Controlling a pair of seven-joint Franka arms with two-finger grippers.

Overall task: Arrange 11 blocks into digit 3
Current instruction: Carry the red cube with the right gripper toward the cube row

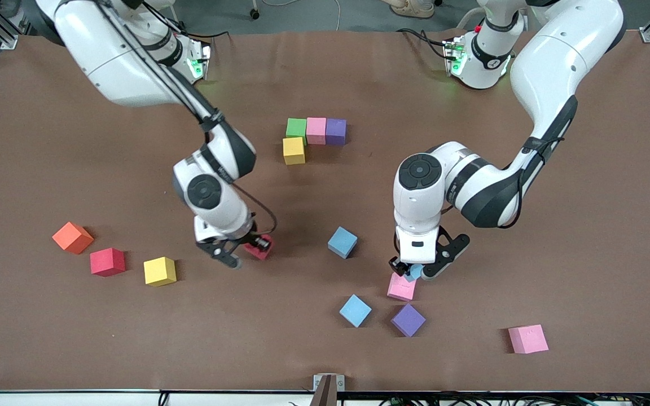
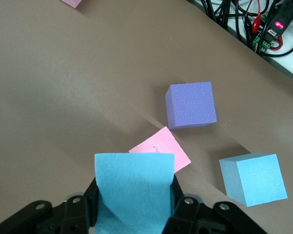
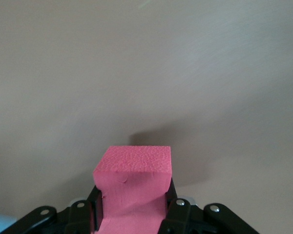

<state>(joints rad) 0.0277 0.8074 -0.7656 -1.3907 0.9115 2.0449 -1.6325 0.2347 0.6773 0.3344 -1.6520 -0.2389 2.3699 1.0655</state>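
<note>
We see the left gripper (image 1: 413, 274) low in the centre-right of the front view, its fingers pinching a light blue cube (image 2: 133, 192) high above a pink cube (image 1: 402, 287) on the brown table (image 1: 584, 225). In the left wrist view that pink cube shows past the held one, with a purple cube (image 2: 191, 105) and a second light blue cube (image 2: 254, 178) near it. The right gripper (image 1: 247, 252), at centre-left of the front view, is pressed onto a red cube (image 3: 133, 187) that it grips just above bare table. In the upper middle of the frame the started digit 3 (image 1: 313, 138) is a row of green, pink and purple cubes touching side by side, with a yellow cube (image 1: 294, 150) against the green one on the side nearer the camera. At lower left lie an orange cube (image 1: 72, 237), another red cube (image 1: 107, 261) and another yellow cube (image 1: 159, 271), apart from one another. A third light blue cube (image 1: 342, 242) sits mid-frame, and another pink cube (image 1: 527, 339) at lower right.
</note>
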